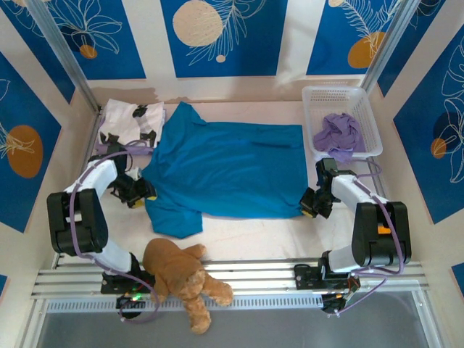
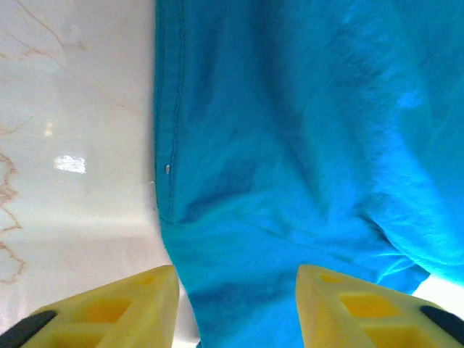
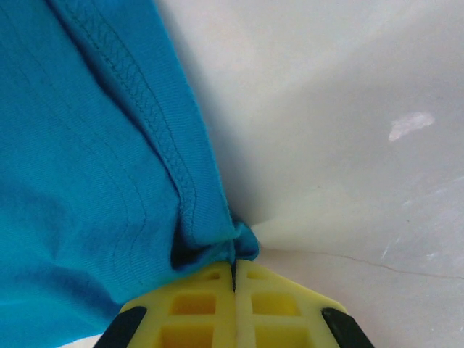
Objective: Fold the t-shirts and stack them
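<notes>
**Top external, then each wrist: two arms at opposite edges of the large plain teal-blue cloth t-shirt (image 1: pixel 232 170)**

Top external view: the teal-blue t-shirt lies spread flat across the middle of the pale stone-patterned table (image 1: pixel 239 232). The left gripper (image 1: pixel 141 192) is at its left edge and the right gripper (image 1: pixel 310 204) at its lower right corner. Working from opposite edges would, I judge, let the arms lift the cloth evenly for a fold. A white t-shirt with black blotches (image 1: pixel 130 123) lies at the upper left, touching the teal one. Pale lavender t-shirts (image 1: pixel 337 132) sit bunched in a white mesh plastic basket (image 1: pixel 310 116) at the upper right, not yet folded. A brown plush teddy bear (image 1: pixel 181 275) lies at the lower left and is no part of the job.

Left wrist view: at the bottom of the frame, the left gripper (image 2: pixel 238 308) is released. Its yellow fingers (image 2: pixel 138 304) are spread, with teal cloth lying between them but not grasped. Bare table shows to the left.

Right wrist view: at the bottom centre, the right gripper (image 3: pixel 233 279) is clenched. Its jaws meet on a pinched corner of the shirt's stitched hem (image 3: pixel 145 94), likely ready to carry that corner over.
</notes>
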`<state>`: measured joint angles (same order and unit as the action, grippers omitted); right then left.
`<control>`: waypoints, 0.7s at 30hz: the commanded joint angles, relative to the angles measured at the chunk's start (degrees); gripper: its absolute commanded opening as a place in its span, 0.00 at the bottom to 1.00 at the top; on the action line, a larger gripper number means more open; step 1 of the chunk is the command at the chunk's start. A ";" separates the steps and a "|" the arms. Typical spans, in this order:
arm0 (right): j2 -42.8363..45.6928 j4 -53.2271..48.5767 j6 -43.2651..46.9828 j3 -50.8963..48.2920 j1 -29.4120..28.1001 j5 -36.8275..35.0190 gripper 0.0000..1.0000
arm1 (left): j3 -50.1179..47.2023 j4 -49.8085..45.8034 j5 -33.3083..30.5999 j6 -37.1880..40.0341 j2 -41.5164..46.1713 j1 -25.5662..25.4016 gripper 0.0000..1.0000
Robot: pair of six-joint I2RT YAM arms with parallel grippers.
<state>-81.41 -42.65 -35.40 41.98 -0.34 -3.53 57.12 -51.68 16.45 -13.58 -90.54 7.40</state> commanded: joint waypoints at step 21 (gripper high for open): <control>2.48 -0.46 0.76 0.97 1.46 4.85 0.00 | -3.77 4.77 -2.52 -2.06 -5.23 -0.47 0.34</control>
<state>-79.99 -42.63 -35.40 42.00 0.62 -0.58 53.63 -47.92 12.01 -14.66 -95.00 7.27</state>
